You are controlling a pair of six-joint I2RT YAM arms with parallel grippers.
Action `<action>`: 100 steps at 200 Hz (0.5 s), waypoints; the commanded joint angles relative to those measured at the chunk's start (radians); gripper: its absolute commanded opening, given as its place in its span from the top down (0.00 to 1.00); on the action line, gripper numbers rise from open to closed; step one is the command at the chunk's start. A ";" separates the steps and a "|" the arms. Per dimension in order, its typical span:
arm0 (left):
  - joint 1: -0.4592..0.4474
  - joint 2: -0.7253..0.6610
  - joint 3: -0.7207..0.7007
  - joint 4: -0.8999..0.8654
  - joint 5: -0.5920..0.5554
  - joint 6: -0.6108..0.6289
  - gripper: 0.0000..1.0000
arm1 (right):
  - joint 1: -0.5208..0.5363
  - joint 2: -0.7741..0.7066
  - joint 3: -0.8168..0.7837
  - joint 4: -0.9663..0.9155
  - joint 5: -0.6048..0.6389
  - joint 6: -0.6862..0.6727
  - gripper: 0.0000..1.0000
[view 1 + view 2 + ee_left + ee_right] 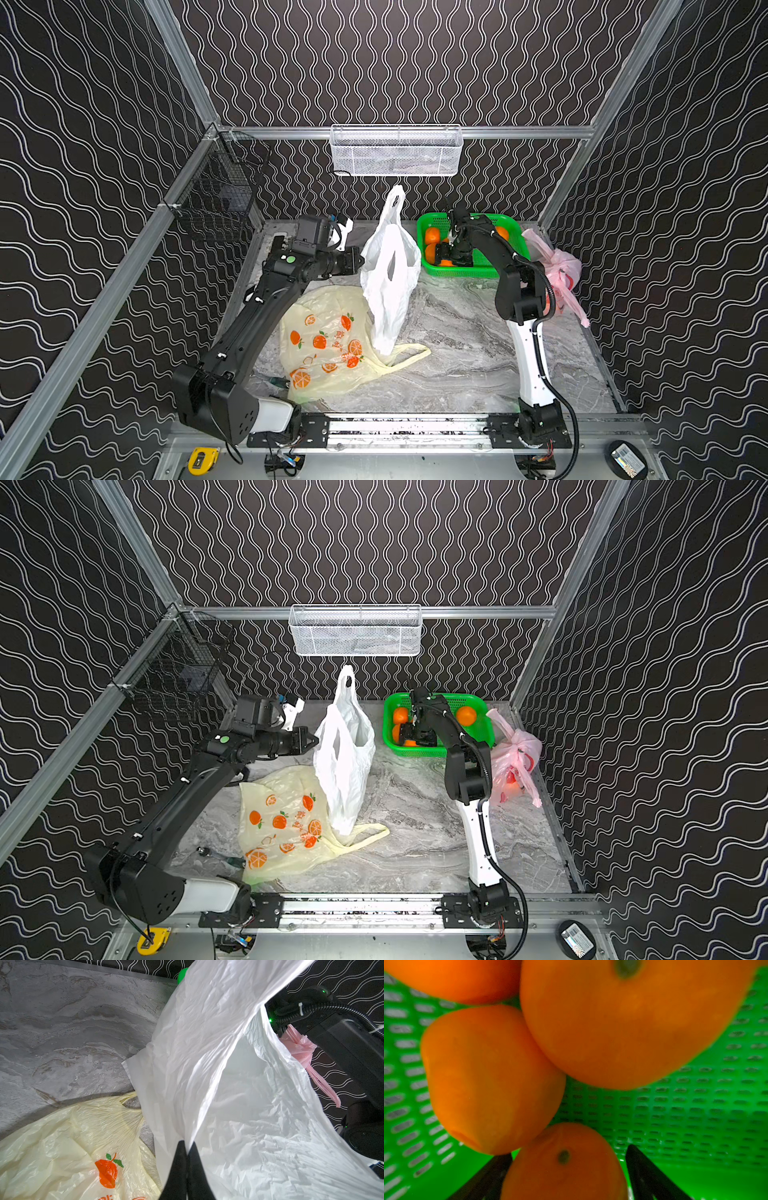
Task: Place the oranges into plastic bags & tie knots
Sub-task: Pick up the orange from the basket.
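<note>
A white plastic bag [388,282] [343,762] hangs upright at the table's middle, its far handle on a hook [395,195]. My left gripper [360,259] [188,1147] is shut on the bag's left rim [228,1084]. Several oranges [432,235] [465,715] lie in the green basket [473,272] [695,1105]. My right gripper [446,257] [569,1151] reaches down into it, fingers open around one orange [562,1167]; a thin gap shows at one finger. The yellow printed bag [328,332] [62,1147] lies flat. The pink bag [559,270] [301,1049] sits bunched at the right.
A white mesh basket [395,151] hangs on the back rail above the hook. A black wire basket [220,195] is fixed to the left rail. A yellow tape measure [203,459] lies on the front ledge. A small tool [216,854] lies by the yellow bag.
</note>
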State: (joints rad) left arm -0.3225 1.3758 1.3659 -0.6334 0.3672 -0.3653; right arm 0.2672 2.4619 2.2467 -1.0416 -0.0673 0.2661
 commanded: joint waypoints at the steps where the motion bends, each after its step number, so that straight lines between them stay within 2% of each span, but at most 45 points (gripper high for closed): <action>1: 0.000 -0.003 -0.004 0.023 0.007 -0.011 1.00 | 0.003 -0.008 -0.006 -0.022 0.010 0.005 0.26; 25: 0.000 -0.006 -0.007 0.027 0.014 -0.015 1.00 | 0.000 -0.024 -0.011 -0.014 0.012 0.014 0.33; 44: 0.000 -0.012 -0.022 0.039 0.042 -0.033 1.00 | -0.002 -0.063 -0.026 0.003 0.009 0.012 0.35; 66: 0.002 -0.029 -0.060 0.087 0.121 -0.066 1.00 | -0.010 -0.167 -0.078 0.042 0.020 0.010 0.39; 100: 0.006 -0.046 -0.136 0.254 0.255 -0.153 1.00 | -0.023 -0.384 -0.201 0.122 0.053 0.015 0.44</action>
State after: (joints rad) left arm -0.3210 1.3392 1.2644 -0.5346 0.5018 -0.4442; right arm 0.2474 2.2086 2.0983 -0.9916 -0.0551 0.2703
